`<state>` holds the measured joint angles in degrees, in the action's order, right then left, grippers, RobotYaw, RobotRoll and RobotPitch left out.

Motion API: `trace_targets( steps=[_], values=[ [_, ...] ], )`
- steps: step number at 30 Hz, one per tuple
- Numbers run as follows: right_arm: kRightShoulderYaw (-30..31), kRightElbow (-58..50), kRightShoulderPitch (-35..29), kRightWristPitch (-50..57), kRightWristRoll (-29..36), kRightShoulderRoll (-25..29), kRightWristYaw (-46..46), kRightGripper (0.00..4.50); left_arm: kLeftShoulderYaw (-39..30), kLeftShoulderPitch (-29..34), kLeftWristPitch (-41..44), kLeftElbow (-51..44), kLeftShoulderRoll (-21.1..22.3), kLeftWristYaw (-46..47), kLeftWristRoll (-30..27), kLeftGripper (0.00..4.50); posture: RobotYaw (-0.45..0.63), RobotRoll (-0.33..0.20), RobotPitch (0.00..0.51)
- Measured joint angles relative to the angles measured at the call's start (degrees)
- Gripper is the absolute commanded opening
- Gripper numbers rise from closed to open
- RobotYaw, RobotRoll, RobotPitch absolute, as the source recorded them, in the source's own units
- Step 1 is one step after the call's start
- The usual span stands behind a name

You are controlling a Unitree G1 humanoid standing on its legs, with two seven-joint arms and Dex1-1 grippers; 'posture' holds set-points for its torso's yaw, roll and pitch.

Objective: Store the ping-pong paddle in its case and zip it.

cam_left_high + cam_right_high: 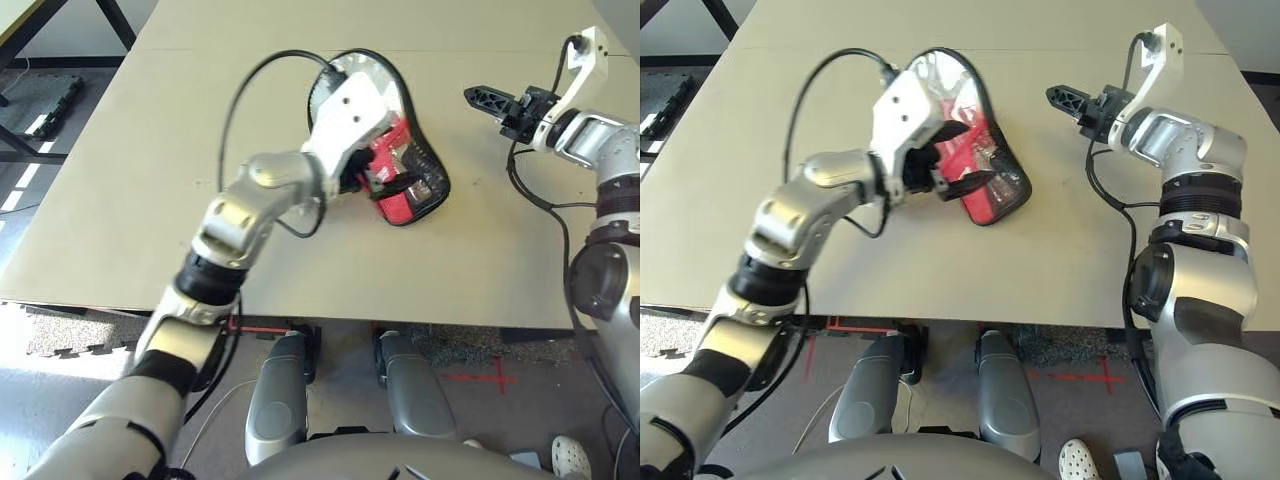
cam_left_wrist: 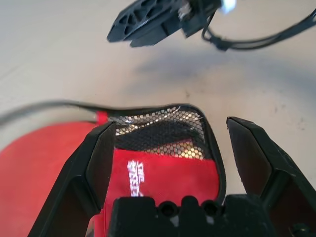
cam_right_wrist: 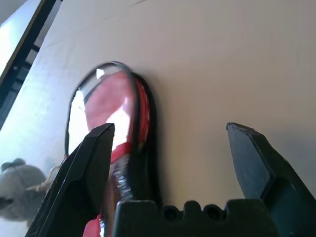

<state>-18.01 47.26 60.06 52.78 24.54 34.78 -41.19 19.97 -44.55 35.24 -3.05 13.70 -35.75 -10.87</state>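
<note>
Its case (image 1: 428,188) lies flat at the middle of the table, red fabric with a black zip rim, and the mesh pocket (image 2: 163,131) and white logo (image 2: 136,173) face up. My left gripper (image 1: 965,180) hovers open just over the pocket end, its fingers (image 2: 96,163) straddling the fabric with nothing between them. My right gripper (image 1: 492,100) hangs open above bare table to the right of the case, pointing at it. From there I see a glossy red round surface (image 3: 111,106) inside the black rim. I cannot tell whether that is the ping-pong paddle.
A black cable (image 1: 235,100) arches from my left wrist over the table. Another cable (image 1: 530,190) trails from the right wrist onto the table (image 1: 120,200). The table's near edge (image 1: 300,318) runs in front of me, and dark table legs (image 1: 20,60) stand at the far left.
</note>
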Motion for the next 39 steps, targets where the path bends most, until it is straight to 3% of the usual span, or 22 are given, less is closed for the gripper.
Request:
trace_targets(
  steps=[10, 24, 34, 37, 39],
  values=[
    [3.95, -2.86, -2.75, 8.47, 0.25, 0.47, -6.72, 4.49, -2.55, 3.10, -0.40, -1.34, 8.95, -3.38, 0.36, 4.50, 0.04, 0.000, 0.234],
    [9.93, -4.32, -4.65, 10.50, 0.30, -4.18, -9.02, 4.49, -3.27, 4.85, 2.62, -6.44, 9.06, -3.45, 0.05, 4.50, 0.06, 0.000, 0.244],
    [10.27, -5.52, -5.27, 11.57, 0.34, -5.39, -9.19, 4.49, -3.62, 4.97, 3.38, -7.19, 9.06, -3.44, -0.12, 4.50, 0.06, 0.000, 0.244],
    [9.90, -5.52, -5.44, 12.09, 0.58, -5.89, -9.11, 3.86, -3.62, 4.97, 3.38, -7.19, 9.05, -3.45, -0.13, 4.50, 0.07, 0.000, 0.244],
    [9.62, -5.52, -5.77, 12.61, 0.63, -6.43, -8.96, 3.18, -3.62, 4.97, 3.38, -7.19, 9.06, -3.45, -0.13, 4.50, 0.07, 0.000, 0.243]
  ],
)
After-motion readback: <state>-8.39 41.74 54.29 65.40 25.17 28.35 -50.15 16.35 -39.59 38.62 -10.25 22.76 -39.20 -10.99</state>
